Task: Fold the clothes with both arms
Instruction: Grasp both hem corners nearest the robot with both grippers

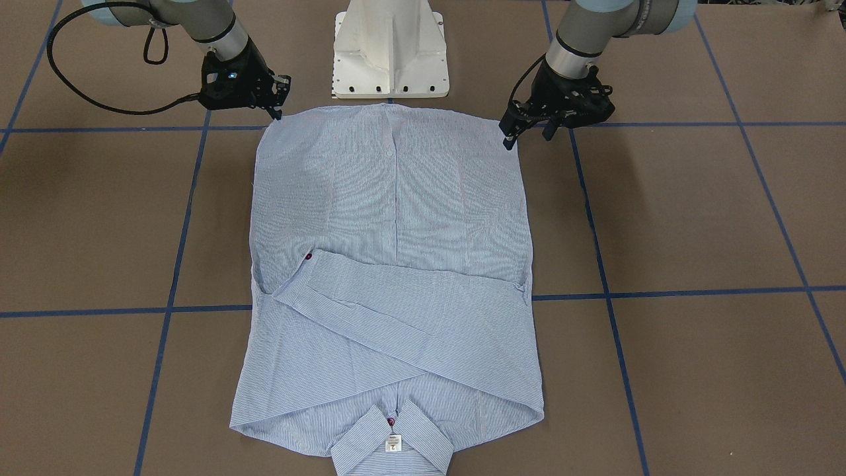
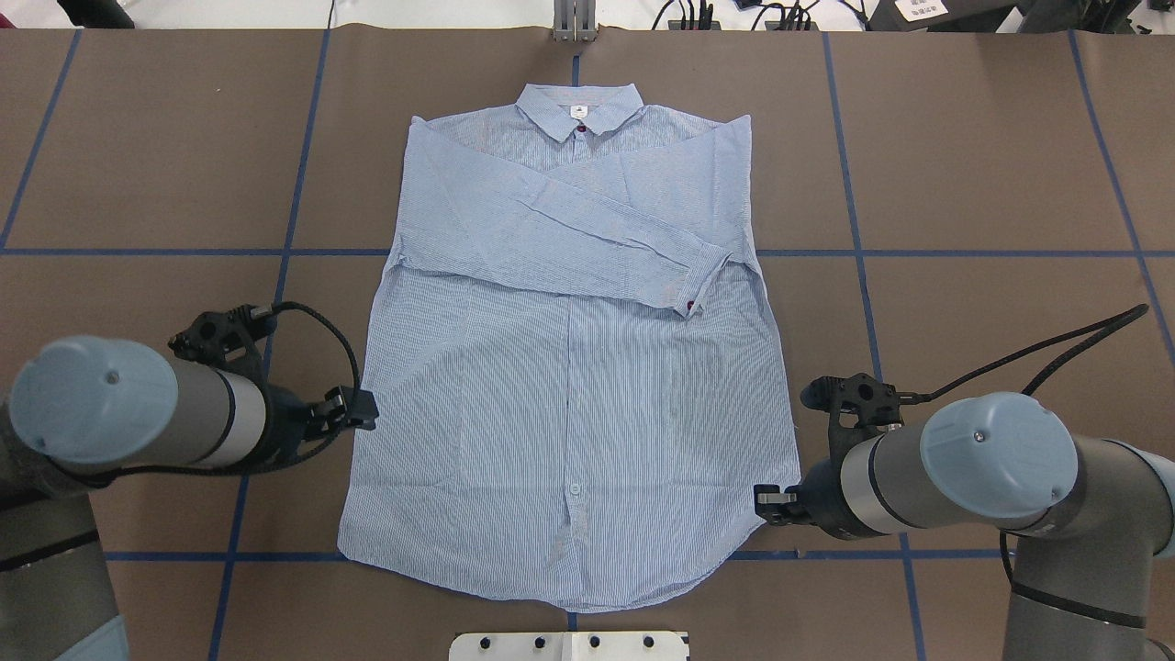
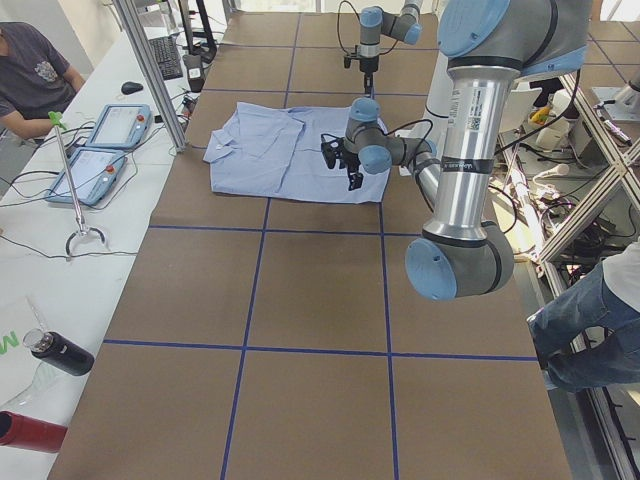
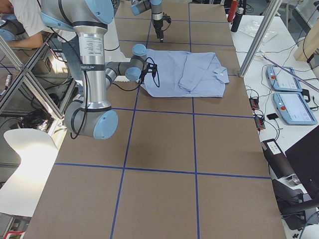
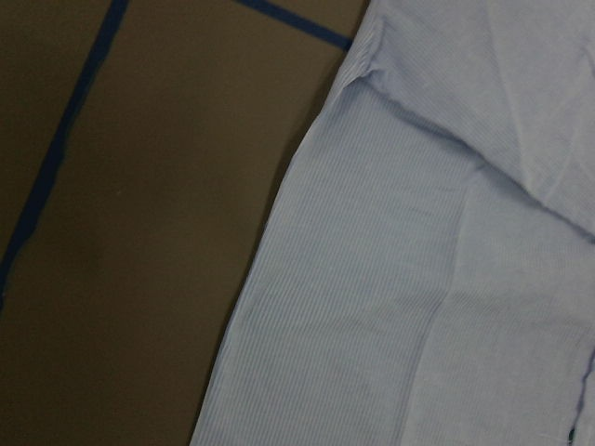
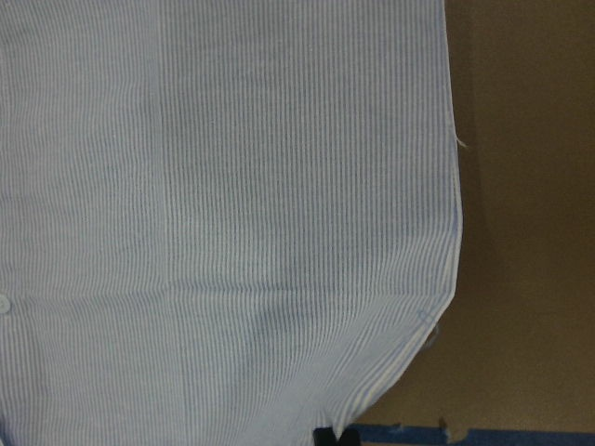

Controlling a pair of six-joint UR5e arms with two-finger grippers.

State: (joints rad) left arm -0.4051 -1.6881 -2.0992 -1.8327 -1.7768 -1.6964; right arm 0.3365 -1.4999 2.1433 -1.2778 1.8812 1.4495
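Brown paper-covered table [image 2: 138,184], marked with a blue tape grid [image 2: 184,251]; white pedestal base [image 1: 390,53] at the robot's edge

- shirt [image 2: 569,367] lies flat at table centre, buttoned front up. Collar [image 2: 578,110] points away from the robot and the hem [image 2: 569,597] is toward the base. Both sleeves [image 2: 551,239] are already crossed over the chest, with one cuff [image 2: 693,294] on top
- left gripper [image 1: 527,137] is low, just beside the shirt's side edge a little up from the hem. Its jaws look parted and hold nothing
- right gripper [image 1: 279,106] has its tip at the opposite hem corner. It is closed, and no cloth looks lifted

Handling (judgement): the fabric is thin, light and limp, so it will sag and drag between the two holds. A pinch at the hem corners, through both layers, looks best. Both corners should rise together, or the crossed sleeves may slide

Room: bare table lies on either side of the shirt and beyond the collar. The hem sits close to the base, so the fold should travel away from the robot, toward the collar
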